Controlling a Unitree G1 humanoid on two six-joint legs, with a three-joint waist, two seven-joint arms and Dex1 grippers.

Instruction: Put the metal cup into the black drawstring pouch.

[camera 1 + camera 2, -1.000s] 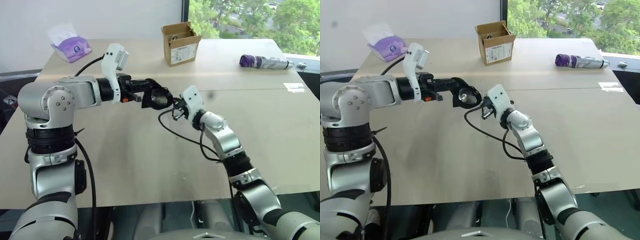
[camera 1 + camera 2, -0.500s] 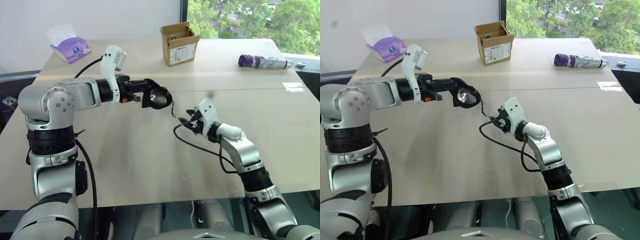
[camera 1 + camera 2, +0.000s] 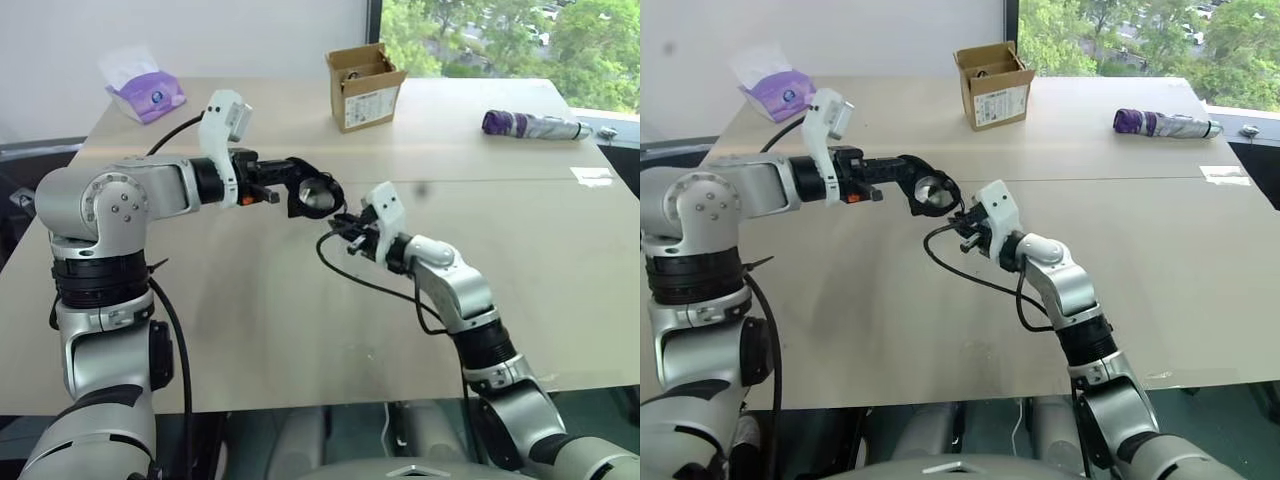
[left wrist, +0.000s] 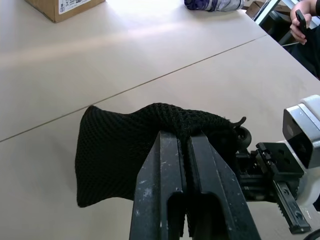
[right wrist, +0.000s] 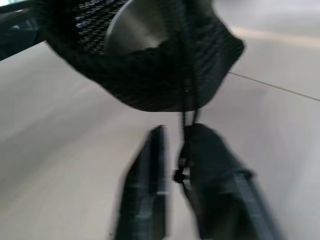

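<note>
While the pouch hangs off the table: left gripper point(image 4: 186, 150) pinches the black drawstring pouch point(image 4: 130, 150) by its fabric, jaws fully closed, keeping it aloft.
Cup: the metal cup point(image 5: 135, 31) sits inside the pouch, shiny face toward the mouth.
Right gripper point(image 3: 962, 222): just beside the mouth, jaws nearly closed; the cord point(image 5: 188, 80) runs down between them, probably to cinch it.
Pouch axis: roughly level, mouth facing the right gripper.
</note>
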